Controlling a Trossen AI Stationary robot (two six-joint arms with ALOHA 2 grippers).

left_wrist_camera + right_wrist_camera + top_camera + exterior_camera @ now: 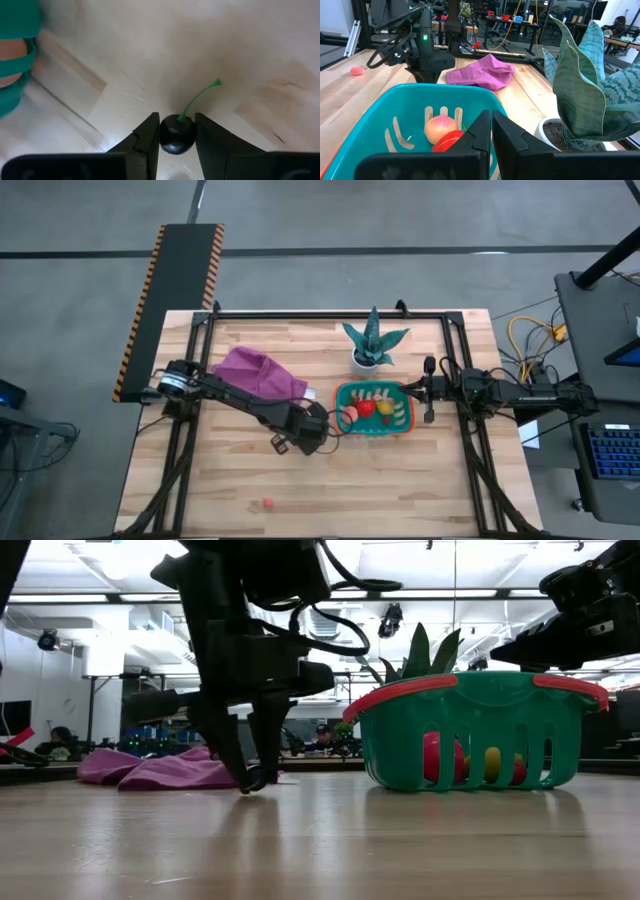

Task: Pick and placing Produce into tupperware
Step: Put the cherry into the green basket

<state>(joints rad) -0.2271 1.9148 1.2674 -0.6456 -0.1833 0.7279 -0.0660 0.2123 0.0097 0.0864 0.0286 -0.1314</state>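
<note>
Left hand (177,145): you have it clenched on the dark cherry (176,134), low on the tabletop (400,480), ready to lift toward the tupperware (345,392).
Right hand (491,131): pressed closed, empty, waiting above the tub.

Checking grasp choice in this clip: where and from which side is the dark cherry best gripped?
Grip the dark cherry across its round body, from above, as the left gripper does now: one finger on each side, the thin green stem left free between them. The stem looks too slender to hold. The right gripper waits, closed, over the tub.
</note>
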